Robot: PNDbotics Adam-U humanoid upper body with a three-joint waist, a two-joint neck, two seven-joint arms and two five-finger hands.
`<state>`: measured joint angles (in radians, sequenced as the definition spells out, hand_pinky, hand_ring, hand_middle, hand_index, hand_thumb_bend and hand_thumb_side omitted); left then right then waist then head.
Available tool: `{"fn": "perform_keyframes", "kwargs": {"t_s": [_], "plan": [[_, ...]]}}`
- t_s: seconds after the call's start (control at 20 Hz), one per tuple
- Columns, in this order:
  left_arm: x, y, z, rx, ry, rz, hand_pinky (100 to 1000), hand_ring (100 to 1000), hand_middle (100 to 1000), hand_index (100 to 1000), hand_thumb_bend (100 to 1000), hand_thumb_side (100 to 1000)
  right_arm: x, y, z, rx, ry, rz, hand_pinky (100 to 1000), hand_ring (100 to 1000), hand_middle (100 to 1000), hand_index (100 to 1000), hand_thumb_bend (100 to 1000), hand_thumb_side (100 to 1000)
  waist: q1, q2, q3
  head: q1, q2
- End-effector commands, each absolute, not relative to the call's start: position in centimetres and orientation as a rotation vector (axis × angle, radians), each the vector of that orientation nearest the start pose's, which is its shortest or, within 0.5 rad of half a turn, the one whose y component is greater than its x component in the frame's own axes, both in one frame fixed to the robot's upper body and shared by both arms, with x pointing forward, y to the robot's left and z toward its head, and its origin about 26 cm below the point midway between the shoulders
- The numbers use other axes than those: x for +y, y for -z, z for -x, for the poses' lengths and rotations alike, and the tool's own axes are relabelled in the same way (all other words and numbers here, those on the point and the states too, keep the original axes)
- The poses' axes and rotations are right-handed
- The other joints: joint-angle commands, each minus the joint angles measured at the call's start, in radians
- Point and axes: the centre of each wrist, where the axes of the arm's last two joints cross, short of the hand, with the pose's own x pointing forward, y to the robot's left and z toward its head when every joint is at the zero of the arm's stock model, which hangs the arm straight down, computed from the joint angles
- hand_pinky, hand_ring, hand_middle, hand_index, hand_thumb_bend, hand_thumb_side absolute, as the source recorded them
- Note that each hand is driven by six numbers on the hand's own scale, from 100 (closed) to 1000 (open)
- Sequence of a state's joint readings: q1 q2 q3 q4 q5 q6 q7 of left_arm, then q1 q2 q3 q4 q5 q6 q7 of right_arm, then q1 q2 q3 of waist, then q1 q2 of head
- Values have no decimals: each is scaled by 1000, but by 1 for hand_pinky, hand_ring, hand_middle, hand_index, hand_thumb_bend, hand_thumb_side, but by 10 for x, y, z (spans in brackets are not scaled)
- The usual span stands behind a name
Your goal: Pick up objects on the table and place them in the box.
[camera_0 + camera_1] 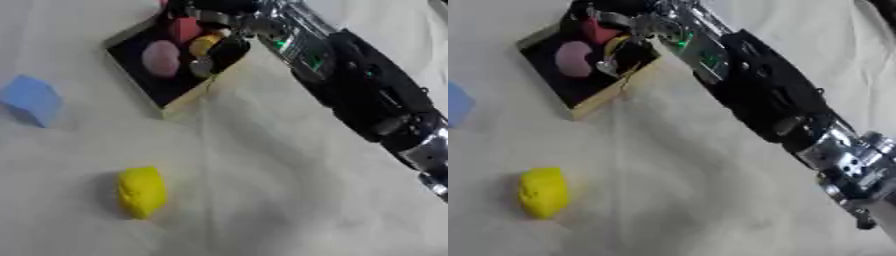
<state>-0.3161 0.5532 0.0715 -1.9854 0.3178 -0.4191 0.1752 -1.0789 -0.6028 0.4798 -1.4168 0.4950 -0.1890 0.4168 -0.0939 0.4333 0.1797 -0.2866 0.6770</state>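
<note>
A: Item 1, the box [171,97]: shallow, dark inside with pale walls, far left on the white cloth [289,200]. Contents: a pink rounded object [161,58], a red object [184,27] at the far side, and a small yellow object [204,44] toward the right wall.

B: Item 2, the right hand [219,47]: it reaches in from the right, over the right side of the box, fingers pointing down into it. The yellow object sits right at the fingers, but whether they are closed on it or have let it go cannot be told from either view.

A: Step in hand, as a judgement: placing. The arm [763,95] stretches in a long diagonal from the near right up to the box, with the hand lowered into the interior.

B: Item 3, still to collect: a yellow lumpy object [142,191], perhaps a toy lemon, near left on the cloth, well apart from the box. Item 4: a blue block [31,99] at the left edge, left of the box.

A: Next move, likely: free the fingers, lift the hand clear of the box walls, then swing nearer and left to 1 of those 2 items. The yellow one looks rounded and may roll under a careless touch.

B: Left hand: not shown in either view.
</note>
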Motion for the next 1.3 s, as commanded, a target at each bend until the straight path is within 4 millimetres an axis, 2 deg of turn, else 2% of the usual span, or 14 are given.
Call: {"fn": "perform_keyframes", "kwargs": {"t_s": [0.05, 0.3, 0.4, 0.5, 0.65, 0.9, 0.95, 1.1, 1.15, 1.3], "plan": [[309, -240, -295, 3544, -239, 46, 686, 684, 615, 755, 100, 593, -194, -344, -392, 2506, 2224, -951, 875, 844, 753, 852, 100, 104, 6, -43, -6, 7, 7], [313, -239, -293, 3551, -270, 94, 685, 684, 615, 755, 100, 588, -214, -375, -330, 2693, 1930, -892, 873, 824, 735, 848, 100, 100, 9, -54, -25, 25, 11], [317, -241, -292, 3545, -320, 153, 684, 684, 614, 755, 100, 578, -224, -382, -303, 2758, 1818, -889, 872, 818, 727, 841, 100, 100, 12, -58, -34, 36, 12], [320, -246, -291, 3530, -389, 227, 684, 684, 614, 756, 100, 569, -237, -382, -288, 2791, 1779, -937, 876, 823, 731, 837, 100, 100, 16, -60, -42, 49, 11], [323, -256, -290, 3485, -527, 343, 685, 685, 615, 758, 100, 549, -260, -376, -284, 2830, 1755, -976, 881, 830, 738, 843, 100, 100, 24, -62, -56, 72, 10], [327, -272, -288, 3387, -773, 555, 688, 688, 618, 762, 100, 465, -291, -368, -282, 2932, 1559, -942, 882, 826, 733, 842, 100, 100, 40, -66, -83, 107, 6], [328, -275, -288, 3357, -845, 604, 692, 692, 622, 768, 100, 410, -296, -366, -281, 2950, 1518, -941, 881, 824, 730, 839, 100, 100, 43, -67, -90, 112, 5], [329, -284, -286, 3237, -1078, 764, 702, 702, 632, 778, 100, 339, -309, -359, -280, 2981, 1418, -957, 880, 822, 728, 837, 100, 100, 51, -69, -105, 123, 5], [330, -288, -285, 3187, -1161, 826, 715, 713, 646, 789, 100, 275, -313, -358, -279, 2982, 1393, -968, 878, 821, 727, 834, 100, 100, 54, -70, -108, 126, 5], [334, -299, -282, 3001, -1440, 1045, 745, 740, 672, 824, 100, 180, -322, -352, -278, 2976, 1332, -1002, 877, 819, 724, 831, 100, 100, 61, -75, -116, 133, 7]]}}
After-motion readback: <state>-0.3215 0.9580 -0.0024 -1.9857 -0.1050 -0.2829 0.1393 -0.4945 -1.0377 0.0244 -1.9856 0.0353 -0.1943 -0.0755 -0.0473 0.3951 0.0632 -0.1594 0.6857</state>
